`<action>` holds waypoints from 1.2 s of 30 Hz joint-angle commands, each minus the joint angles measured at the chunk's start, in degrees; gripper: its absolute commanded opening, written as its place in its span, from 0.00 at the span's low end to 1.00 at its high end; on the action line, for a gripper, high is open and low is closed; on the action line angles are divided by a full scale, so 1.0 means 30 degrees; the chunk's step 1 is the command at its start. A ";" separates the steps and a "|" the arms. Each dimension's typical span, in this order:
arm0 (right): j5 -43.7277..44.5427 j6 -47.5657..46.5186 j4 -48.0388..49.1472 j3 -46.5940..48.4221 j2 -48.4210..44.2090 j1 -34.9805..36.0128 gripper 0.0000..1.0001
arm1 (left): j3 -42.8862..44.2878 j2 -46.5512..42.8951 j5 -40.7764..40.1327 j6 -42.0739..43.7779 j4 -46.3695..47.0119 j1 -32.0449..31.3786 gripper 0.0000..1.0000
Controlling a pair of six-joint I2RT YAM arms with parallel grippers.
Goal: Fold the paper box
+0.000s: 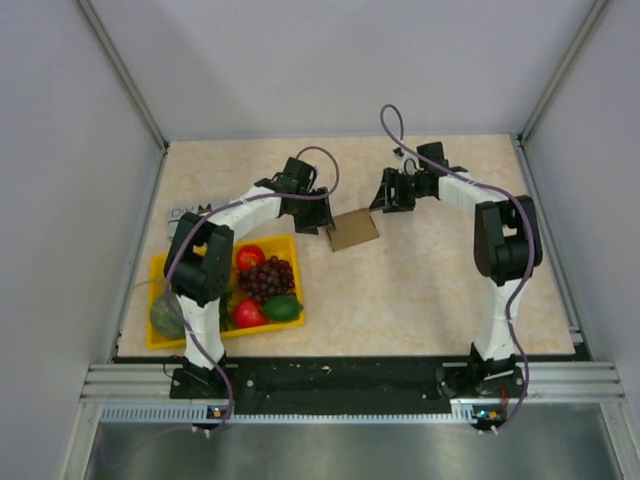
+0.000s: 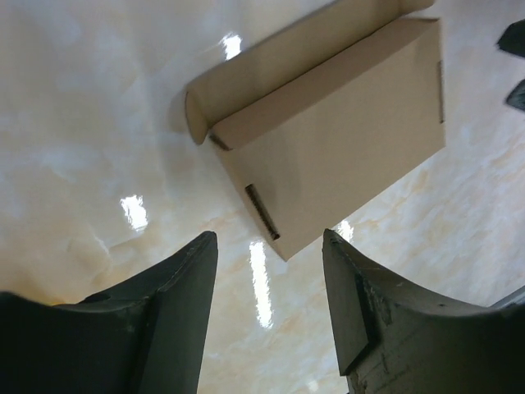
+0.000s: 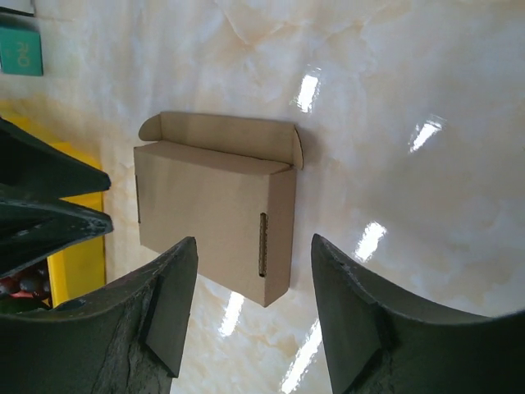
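Between left gripper (image 2: 269, 238) and right gripper (image 3: 253, 241), both spread and empty, sits the paper box (image 1: 354, 230) (one flap sticking out).

No lettering can be read.
The green carton (image 3: 20, 51) at the top left corner of the right wrist view carries pale marks, perhaps letters, too blurred and small to make out.
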 commanded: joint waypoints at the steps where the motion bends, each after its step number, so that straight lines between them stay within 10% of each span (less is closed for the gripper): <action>1: -0.0626 -0.0156 0.1409 0.0082 0.0416 0.0574 0.57 | -0.0885 -0.0135 -0.0767 -0.0843 0.0720 0.0016 0.58; 22: -0.0156 -0.0272 0.3544 -0.0356 0.1092 0.1599 0.39 | 0.0692 0.2178 -0.0065 -0.0846 0.2599 0.0309 0.50; 36: 0.3180 -0.1793 1.2624 -0.9521 -0.6346 0.3883 0.34 | -0.4193 -0.3819 -0.2727 0.2758 0.8362 -0.1239 0.26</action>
